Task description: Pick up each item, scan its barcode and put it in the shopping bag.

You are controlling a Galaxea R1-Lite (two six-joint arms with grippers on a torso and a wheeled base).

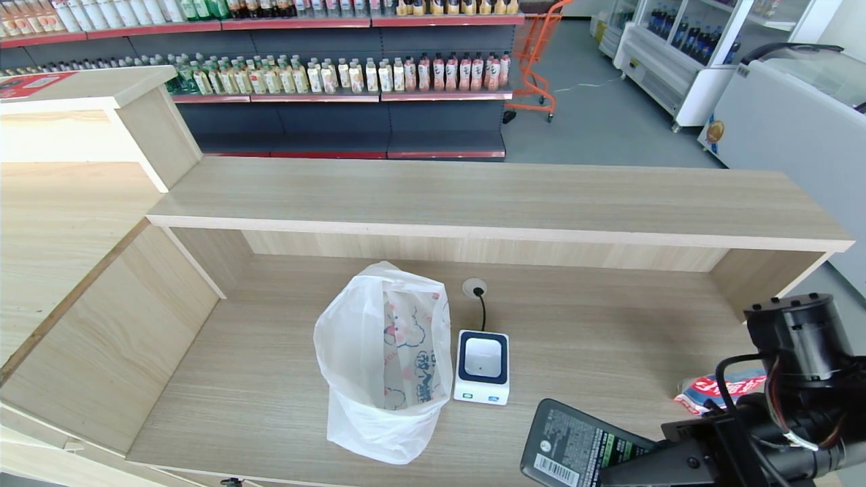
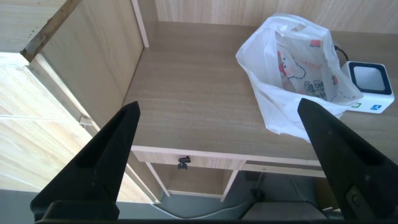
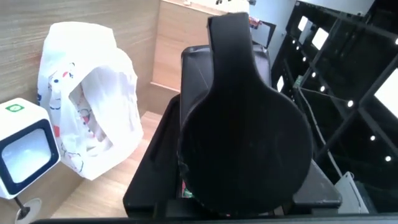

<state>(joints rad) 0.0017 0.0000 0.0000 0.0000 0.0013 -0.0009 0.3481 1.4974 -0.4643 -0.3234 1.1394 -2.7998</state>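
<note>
My right gripper (image 1: 643,458) is shut on a dark flat bottle (image 1: 575,445) with a white barcode label facing up. It holds the bottle well above the counter's front right, to the right of and nearer than the white barcode scanner (image 1: 482,365). The white shopping bag (image 1: 382,365) stands open just left of the scanner, and a cartoon print shows on it. In the right wrist view the dark bottle (image 3: 249,124) hangs close in front, with the bag (image 3: 87,124) and scanner (image 3: 22,149) beyond. My left gripper (image 2: 217,107) is open and holds nothing, above the counter's front left.
A red and blue packet (image 1: 717,391) lies on the counter at the far right, partly behind my right arm. A raised wooden ledge (image 1: 500,203) runs along the back, and a side panel (image 1: 101,338) closes the left. The scanner's cable (image 1: 482,308) runs to a hole behind it.
</note>
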